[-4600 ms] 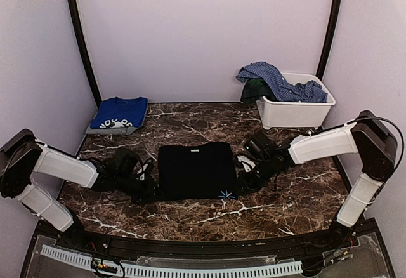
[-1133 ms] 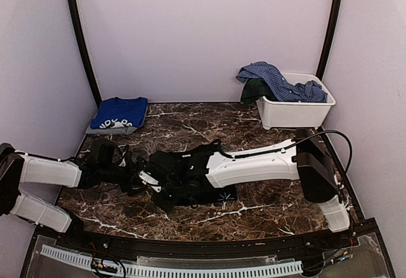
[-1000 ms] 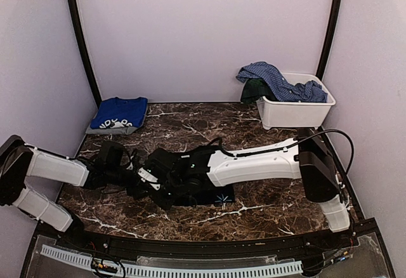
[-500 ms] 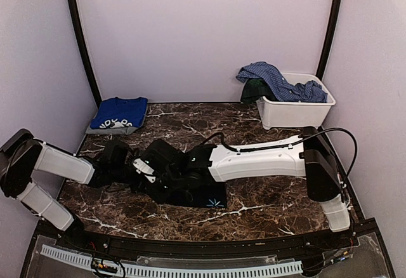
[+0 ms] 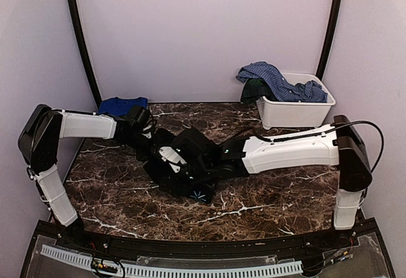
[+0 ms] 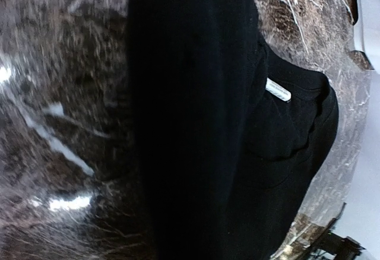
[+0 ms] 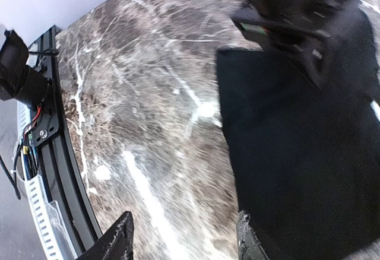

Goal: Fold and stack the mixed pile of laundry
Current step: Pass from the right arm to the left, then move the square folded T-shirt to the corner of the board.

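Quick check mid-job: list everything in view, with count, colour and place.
black garment: one, black with small blue print, bunched at table centre
blue tee: one, royal blue, back-left corner, partly behind the left arm
checked shirt: one, blue, draped over the bin
dark green garment: one, at the bin's left end
bin: one, white, back right
table: one, brown marble
left tool: one, black, at the garment's left edge, state unclear
right tool: one, black, fingers apart beside the garment

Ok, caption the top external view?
Left gripper and right gripper at black garment; blue tee back left, bin back right.
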Robot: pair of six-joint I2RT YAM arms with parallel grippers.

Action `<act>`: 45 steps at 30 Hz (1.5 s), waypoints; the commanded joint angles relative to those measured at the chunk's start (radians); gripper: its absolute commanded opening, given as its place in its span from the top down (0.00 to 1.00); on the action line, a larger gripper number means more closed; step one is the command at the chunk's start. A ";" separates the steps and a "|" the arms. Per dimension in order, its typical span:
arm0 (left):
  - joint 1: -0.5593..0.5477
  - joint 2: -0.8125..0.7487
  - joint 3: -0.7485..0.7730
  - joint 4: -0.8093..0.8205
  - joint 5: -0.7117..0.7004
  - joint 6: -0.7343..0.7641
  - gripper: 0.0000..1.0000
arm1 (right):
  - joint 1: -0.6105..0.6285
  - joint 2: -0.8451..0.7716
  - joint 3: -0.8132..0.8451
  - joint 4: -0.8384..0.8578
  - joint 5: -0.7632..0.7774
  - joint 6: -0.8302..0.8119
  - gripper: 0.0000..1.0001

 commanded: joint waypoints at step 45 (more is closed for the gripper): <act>0.240 0.455 1.472 -0.811 -0.535 0.724 1.00 | -0.102 -0.454 -0.492 0.131 0.081 0.140 0.37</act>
